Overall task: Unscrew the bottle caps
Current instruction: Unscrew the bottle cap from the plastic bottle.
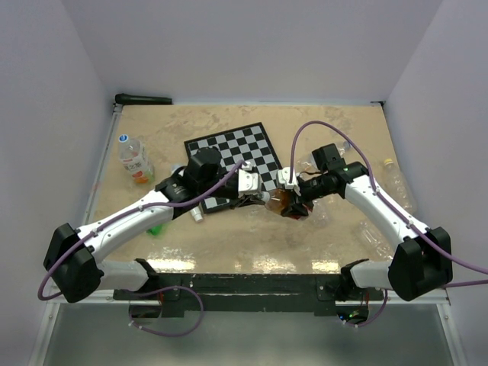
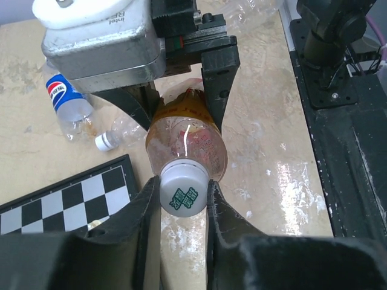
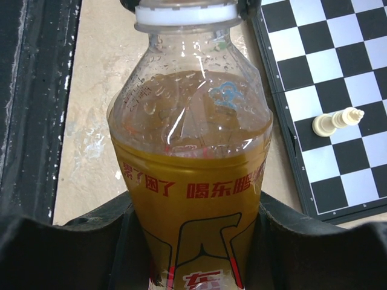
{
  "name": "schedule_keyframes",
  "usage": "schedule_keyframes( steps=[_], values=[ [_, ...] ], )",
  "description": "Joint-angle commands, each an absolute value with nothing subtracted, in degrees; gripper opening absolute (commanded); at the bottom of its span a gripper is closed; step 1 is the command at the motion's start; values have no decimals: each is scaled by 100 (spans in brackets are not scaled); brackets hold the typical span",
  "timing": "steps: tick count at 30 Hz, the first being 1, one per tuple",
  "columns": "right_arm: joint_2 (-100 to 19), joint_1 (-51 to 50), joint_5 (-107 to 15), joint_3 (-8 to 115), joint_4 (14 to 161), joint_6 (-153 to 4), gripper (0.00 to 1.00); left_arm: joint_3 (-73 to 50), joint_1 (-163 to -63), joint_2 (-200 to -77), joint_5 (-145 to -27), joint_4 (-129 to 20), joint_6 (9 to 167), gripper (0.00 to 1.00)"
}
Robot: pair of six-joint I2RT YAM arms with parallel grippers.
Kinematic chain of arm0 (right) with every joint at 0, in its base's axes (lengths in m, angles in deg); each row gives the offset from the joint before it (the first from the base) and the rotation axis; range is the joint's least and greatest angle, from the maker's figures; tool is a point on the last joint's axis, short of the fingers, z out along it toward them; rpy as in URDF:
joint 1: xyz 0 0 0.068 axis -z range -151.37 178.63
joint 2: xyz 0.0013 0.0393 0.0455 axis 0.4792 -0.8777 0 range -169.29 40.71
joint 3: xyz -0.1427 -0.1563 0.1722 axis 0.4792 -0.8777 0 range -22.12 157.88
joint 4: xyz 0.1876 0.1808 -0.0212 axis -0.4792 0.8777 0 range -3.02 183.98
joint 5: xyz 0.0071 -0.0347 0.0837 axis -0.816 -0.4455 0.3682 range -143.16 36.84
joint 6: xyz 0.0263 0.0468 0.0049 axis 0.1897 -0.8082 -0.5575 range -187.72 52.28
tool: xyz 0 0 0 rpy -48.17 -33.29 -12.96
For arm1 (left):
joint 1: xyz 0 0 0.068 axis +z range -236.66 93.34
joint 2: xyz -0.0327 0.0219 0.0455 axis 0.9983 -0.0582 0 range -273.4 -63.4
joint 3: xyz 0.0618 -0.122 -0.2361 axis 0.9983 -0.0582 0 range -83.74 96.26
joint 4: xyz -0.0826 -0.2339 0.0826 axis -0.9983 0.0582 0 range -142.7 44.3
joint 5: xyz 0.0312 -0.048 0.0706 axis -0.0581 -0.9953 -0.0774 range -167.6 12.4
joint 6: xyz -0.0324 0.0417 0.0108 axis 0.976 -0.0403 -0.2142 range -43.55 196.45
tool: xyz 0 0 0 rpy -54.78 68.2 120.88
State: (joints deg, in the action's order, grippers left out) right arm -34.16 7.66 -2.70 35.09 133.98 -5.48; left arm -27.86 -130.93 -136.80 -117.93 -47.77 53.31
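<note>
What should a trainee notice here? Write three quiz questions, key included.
1. True or false: the left fingers are shut on the white cap.
2. The right fingers grip: A) a green cap, B) the amber bottle by its body, C) nothing.
3. Fill in: the cream chess piece rests on the ____.
Key: 1 true; 2 B; 3 chessboard.
</note>
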Motion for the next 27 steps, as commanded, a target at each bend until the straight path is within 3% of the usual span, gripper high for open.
schedule_keyframes(
  steps=[1,4,10,13,22,24,27],
  values=[
    [-3400,763,-148,3553,13452,-452,7,-2582,-13078,-13591,-11803,-4997,5735,0],
    [-3400,763,-165,3545,13444,-452,7,-2564,-13078,-13477,-11348,-5103,6674,0],
    [-3435,763,-174,3544,13435,-452,7,-2037,-13069,-13406,-8782,-4058,10317,0],
    [-3479,763,-157,3562,13461,-435,6,-2081,-13069,-13450,-8796,-3820,11561,0],
    [-3391,763,-139,3562,13496,-426,6,-2063,-13069,-13318,-8612,-3697,11653,0],
    [-3400,763,-139,3562,13496,-435,7,-2072,-13070,-13266,-8656,-3679,11582,14],
    [-3409,763,-130,3571,13505,-426,6,-2238,-13069,-13117,-8700,-3810,11459,44]
  ],
)
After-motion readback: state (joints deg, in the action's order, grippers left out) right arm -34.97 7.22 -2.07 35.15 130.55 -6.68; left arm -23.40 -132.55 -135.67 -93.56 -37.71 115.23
